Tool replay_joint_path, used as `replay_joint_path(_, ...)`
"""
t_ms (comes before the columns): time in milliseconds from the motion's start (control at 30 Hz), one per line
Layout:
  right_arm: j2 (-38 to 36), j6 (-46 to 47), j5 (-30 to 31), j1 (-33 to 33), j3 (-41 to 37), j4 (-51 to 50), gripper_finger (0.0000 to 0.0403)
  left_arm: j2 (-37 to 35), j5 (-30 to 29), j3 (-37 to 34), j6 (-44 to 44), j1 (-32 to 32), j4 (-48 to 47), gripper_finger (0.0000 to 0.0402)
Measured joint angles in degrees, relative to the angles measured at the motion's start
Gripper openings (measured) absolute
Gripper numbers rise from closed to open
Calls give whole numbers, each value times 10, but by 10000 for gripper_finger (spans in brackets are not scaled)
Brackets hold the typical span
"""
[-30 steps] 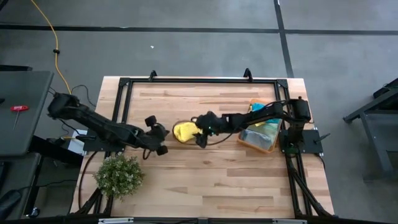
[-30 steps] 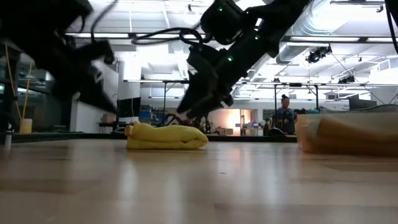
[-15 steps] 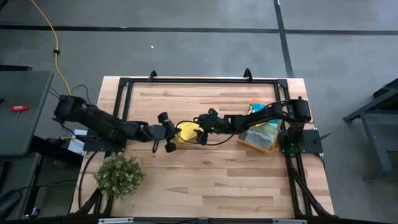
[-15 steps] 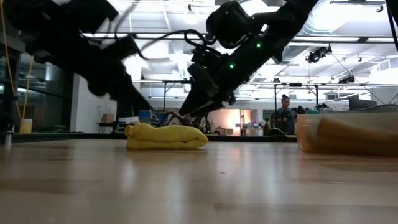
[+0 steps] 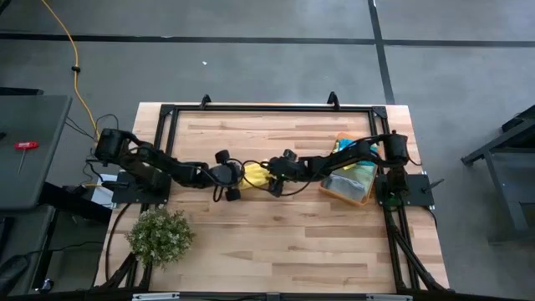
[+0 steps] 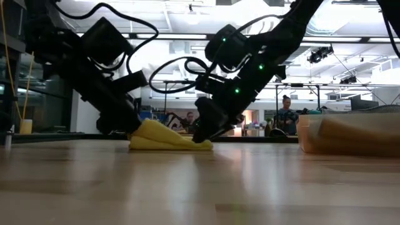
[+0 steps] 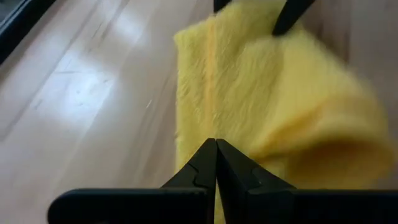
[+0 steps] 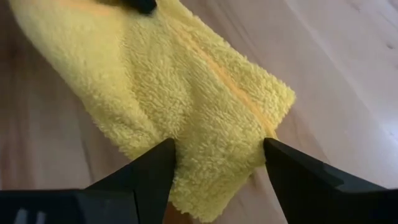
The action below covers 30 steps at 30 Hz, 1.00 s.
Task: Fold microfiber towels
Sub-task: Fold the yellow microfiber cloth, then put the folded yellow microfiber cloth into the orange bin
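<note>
A yellow microfiber towel (image 5: 254,173), folded into a small bundle, lies at the table's middle between my two grippers; it also shows in the low view (image 6: 165,137). My left gripper (image 5: 242,175) is shut at the towel's left end (image 7: 216,144). My right gripper (image 5: 267,176) is open, low over the towel's right end (image 8: 214,149). More towels, teal and yellow-green, lie in the orange bin (image 5: 361,194) at the right. My left gripper touches the towel's left end (image 7: 199,134) with its shut fingers, coming slanting down from the table's left. That end stands raised (image 6: 150,128); the rest lies on the table. My right gripper's open fingertips (image 8: 163,155) lie on the towel's right end (image 8: 211,168), slanting down from the right, one at each side of it. That end lies flat on the table.
The orange bin (image 6: 350,134) stands at the table's right. A small bushy plant (image 5: 159,237) stands near the front left corner. Bare wood lies in front of and behind the towel. A person (image 6: 287,115) stands in the room far behind.
My left gripper has gone toward the table's right and down to the towel's left end, which now stands raised. My right gripper has come down onto the towel's right end. The towel's middle and right end have stayed where they were.
</note>
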Motion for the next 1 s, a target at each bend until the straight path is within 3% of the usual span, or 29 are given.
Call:
replay_joint_path(200,-2,-3,21,0,1,-25,238,0,-79,0,15,0,-63,0)
replay_joint_path(433,-29,-24,19,0,0,-22,238,-19,-107,0,22,-2,-82,0)
replay_joint_path(633,-83,-22,21,-2,0,-52,238,-96,-113,0,18,-3,-138,0)
replay_joint_path(733,-99,27,16,-12,0,-77,238,-154,-113,0,-6,-11,-175,0)
replay_joint_path(867,-97,129,-49,-43,0,-86,238,-239,-76,0,-21,-36,-191,0)
replay_joint_path(1000,-77,201,-121,-72,1,-71,238,-313,47,0,-21,-53,-188,0)
